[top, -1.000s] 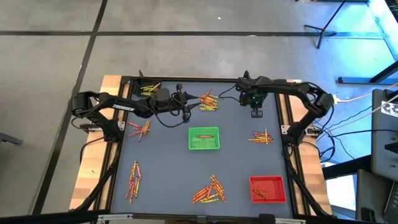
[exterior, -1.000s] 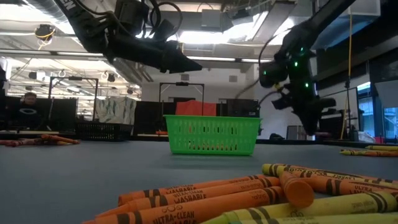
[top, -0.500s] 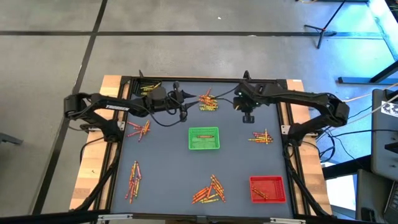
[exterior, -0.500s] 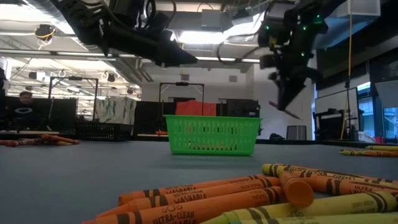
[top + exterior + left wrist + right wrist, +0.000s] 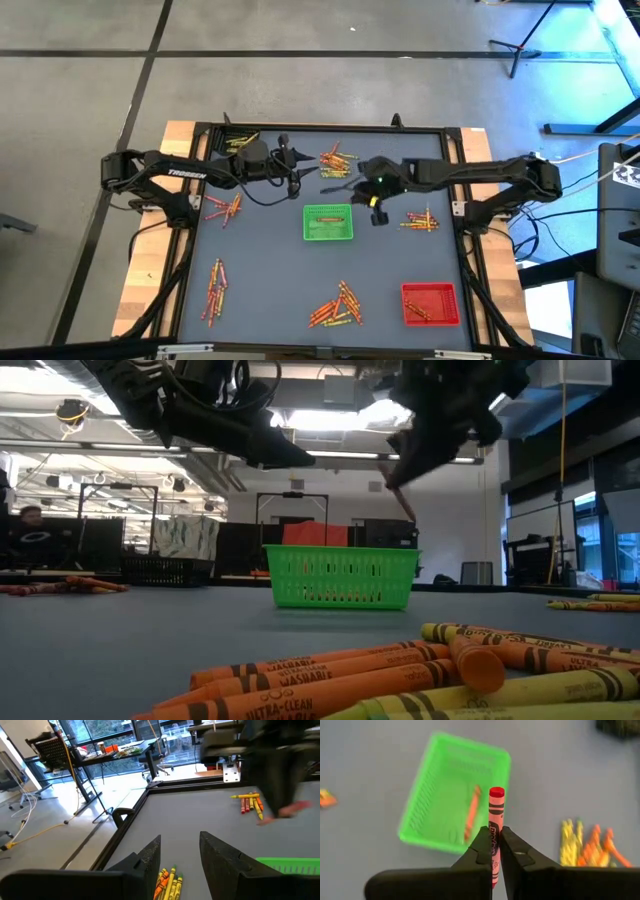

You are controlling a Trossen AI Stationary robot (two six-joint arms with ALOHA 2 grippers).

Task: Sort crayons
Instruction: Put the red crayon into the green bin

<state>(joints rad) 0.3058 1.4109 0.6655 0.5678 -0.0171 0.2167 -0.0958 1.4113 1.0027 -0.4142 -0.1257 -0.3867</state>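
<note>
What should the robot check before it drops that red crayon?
1. Red crayon pinched firmly in the right gripper: ok.
2. Right gripper over a tray: not ok; it hangs beside the green tray, not above it.
3. Colour matches that tray: not needed; red crayon, green tray. The red tray sits at the table's near right corner.
4. Green tray has room: ok; one orange crayon shows inside.
5. Left gripper out of the way: ok; open, near the far edge.

A grey concrete floor (image 5: 300, 90), crossed by dark lines, is seen around the counter (image 5: 260, 260). Bright ceiling lights (image 5: 330, 420) are shown overhead, and large windows (image 5: 120, 732) behind a cluttered desk (image 5: 115, 755).
</note>
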